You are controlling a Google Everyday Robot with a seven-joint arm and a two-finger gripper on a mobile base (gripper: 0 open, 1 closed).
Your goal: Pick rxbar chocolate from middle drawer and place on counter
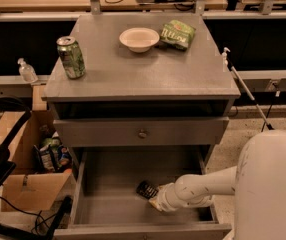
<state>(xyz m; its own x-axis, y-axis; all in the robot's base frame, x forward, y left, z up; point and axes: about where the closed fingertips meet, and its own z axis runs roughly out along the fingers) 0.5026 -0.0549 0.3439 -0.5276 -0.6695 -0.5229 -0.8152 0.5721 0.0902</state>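
The middle drawer [108, 194] is pulled open below the cabinet, showing its grey floor. The rxbar chocolate [146, 189], a small black bar, is held in my gripper at the drawer floor right of centre. My gripper [155, 202] reaches down into the drawer on a white arm from the right, its tip right at the bar's near end. The counter [143, 69] is the grey top of the cabinet above.
On the counter stand a green soda can [71, 57] at the left, a white bowl [139, 39] and a green snack bag [178, 34] at the back. A closed drawer front with a round knob [142, 133] sits above the open drawer. A cardboard box [28, 164] stands left.
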